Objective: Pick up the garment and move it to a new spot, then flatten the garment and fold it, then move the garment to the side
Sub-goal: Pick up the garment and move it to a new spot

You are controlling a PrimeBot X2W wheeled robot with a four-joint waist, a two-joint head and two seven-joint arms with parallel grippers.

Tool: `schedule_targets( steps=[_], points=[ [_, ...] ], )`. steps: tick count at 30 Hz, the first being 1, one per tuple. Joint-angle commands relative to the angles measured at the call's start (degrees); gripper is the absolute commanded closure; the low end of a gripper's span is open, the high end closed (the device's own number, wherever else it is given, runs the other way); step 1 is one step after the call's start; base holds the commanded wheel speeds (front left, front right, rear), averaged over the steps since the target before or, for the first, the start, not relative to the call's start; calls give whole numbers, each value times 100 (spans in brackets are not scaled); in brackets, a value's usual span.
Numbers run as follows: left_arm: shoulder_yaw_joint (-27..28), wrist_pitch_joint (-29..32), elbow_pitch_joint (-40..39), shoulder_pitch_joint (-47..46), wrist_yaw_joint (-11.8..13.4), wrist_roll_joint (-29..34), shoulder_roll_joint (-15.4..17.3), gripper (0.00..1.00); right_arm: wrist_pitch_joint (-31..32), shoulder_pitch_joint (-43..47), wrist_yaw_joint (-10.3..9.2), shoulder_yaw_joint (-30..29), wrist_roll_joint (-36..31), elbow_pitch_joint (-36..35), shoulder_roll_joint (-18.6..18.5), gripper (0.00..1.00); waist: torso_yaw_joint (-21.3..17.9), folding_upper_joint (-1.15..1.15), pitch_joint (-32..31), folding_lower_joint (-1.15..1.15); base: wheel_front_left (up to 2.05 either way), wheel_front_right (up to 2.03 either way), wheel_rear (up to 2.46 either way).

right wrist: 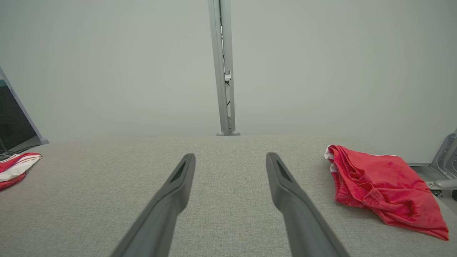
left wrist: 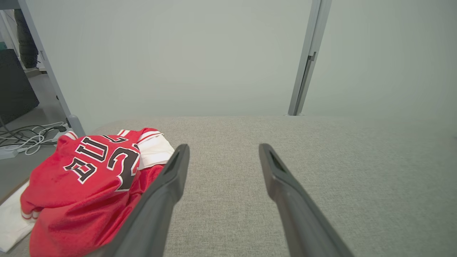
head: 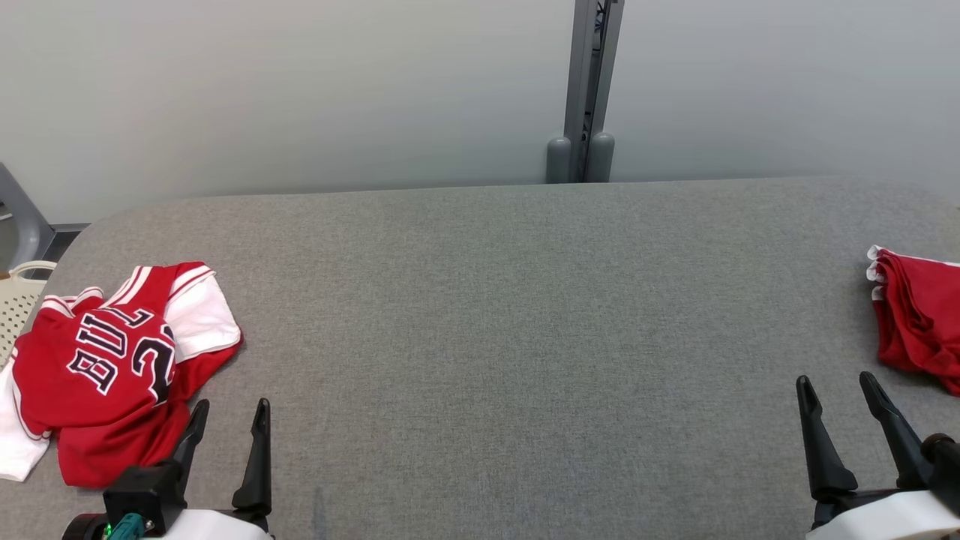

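A crumpled red and white jersey (head: 97,360) with dark lettering lies at the table's left edge; this garment (left wrist: 82,178) sits just left of my left gripper (head: 231,405), whose left finger partly overlaps it in the left wrist view. The left gripper (left wrist: 224,146) is open and holds nothing. A second red garment (head: 919,319), bunched with white trim, rests at the table's right edge. My right gripper (head: 834,379) stands open just left of it, apart from it, above bare cloth (right wrist: 230,155). In the right wrist view this red garment (right wrist: 382,182) lies to the right and the jersey (right wrist: 16,166) shows far left.
The grey fabric table (head: 487,300) spreads wide between the two garments. A grey post (head: 585,90) stands against the pale wall behind the far edge. A cream perforated basket (head: 19,300) sits off the left edge, with cables (left wrist: 28,137) on the floor there.
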Motion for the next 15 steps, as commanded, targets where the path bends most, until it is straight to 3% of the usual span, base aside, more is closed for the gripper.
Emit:
schedule_targets(
  steps=[1, 8, 15],
  points=[
    [5, -19, 13, -89, 23, -15, 8, 0, 8, 23, 1, -10, 34, 18, -13, 0, 5, 0, -1, 0, 0, 0, 0],
    [-54, -67, 85, -260, -13, -15, -16, 0, -17, 87, 1, -63, 28, -28, -14, 0, 203, 0, 39, 0, 0, 0, 0],
    [-74, -148, 166, -500, -71, -55, -66, 0, 24, 118, 1, -93, 23, -218, -15, 0, 996, 0, 31, 0, 0, 0, 0]
  ],
)
